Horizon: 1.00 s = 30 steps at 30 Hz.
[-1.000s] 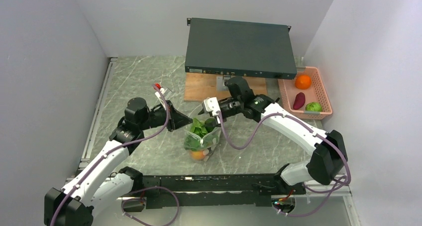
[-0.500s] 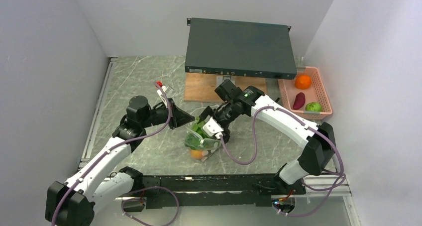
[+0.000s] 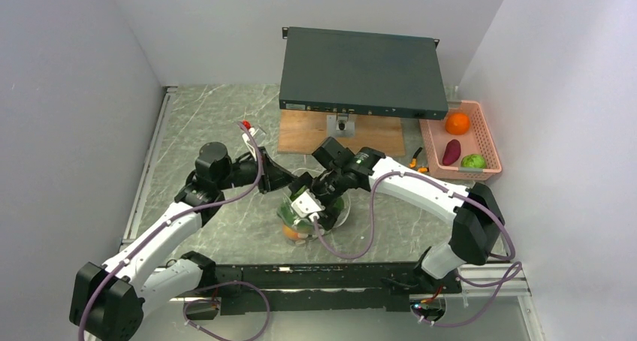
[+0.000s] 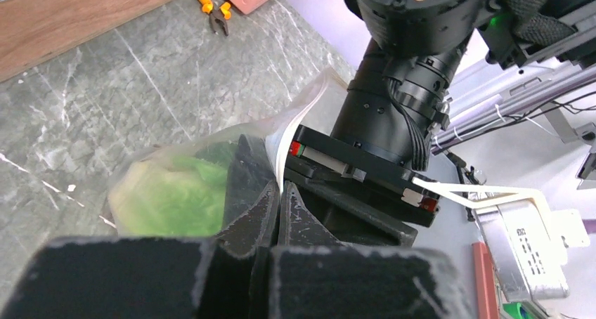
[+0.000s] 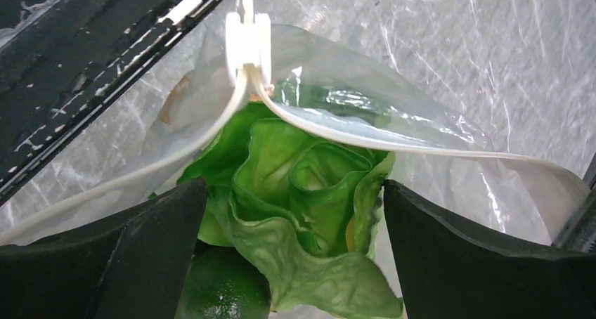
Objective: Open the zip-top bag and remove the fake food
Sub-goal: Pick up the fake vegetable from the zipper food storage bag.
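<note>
Right wrist: zip-top bag [image 5: 422, 133] mouth open, lettuce [image 5: 302, 185] not yet out — right gripper [image 5: 295, 242] spread over it, left gripper [image 4: 279, 192] pinching the rim

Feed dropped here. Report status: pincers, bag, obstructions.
Left pincer shut on zip-top bag rim. Right pincer open, straddling lettuce at bag mouth. Bag unzipped, lettuce not yet out. Nothing blocking.

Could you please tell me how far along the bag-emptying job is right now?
Done: the bag is unzipped, and three pieces lie in the basket. In hand: the left gripper pinches the bag's rim while the open right gripper straddles the lettuce at the mouth. Left: lettuce, a green fruit and an orange ball sit inside.
</note>
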Tool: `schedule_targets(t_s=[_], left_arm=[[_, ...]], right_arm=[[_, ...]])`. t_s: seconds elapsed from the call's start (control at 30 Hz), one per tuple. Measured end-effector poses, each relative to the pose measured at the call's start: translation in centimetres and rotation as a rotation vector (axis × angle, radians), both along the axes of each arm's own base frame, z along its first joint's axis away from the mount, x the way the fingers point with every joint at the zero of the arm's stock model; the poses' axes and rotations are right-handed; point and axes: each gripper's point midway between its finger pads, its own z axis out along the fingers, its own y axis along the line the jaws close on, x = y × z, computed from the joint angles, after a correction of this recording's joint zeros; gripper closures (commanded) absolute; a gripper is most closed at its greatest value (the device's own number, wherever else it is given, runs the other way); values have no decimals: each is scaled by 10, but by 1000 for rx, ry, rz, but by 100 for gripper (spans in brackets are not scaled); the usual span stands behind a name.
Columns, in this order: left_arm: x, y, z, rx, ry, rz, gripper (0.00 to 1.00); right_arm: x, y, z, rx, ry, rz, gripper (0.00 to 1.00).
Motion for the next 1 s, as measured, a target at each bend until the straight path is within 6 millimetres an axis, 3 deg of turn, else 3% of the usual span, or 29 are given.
schedule_targets(t_s=[0.23,0.4,0.53,0.73,0.8,1.0], left_arm=[[4,2,-5,12,21,27,100],[4,3,-14,23,46,39,100],[3,1,-11,12,35,31,100],[-4,2,-2,1,2,24,100],[-6,4,-1,2,-6,27,100],[-11,8,-4,24,-14,28,100]], right_arm=[[12,9,-8,-9,-31,-97,8],[17,13,-16,-6,-57,-136,35],[18,16,-17,-3,-55,-158,67],[12,13,-27,-32,-32,-160,95],[13,12,-26,-26,-23,-164,100],[21,5,-10,23,58,-217,100]])
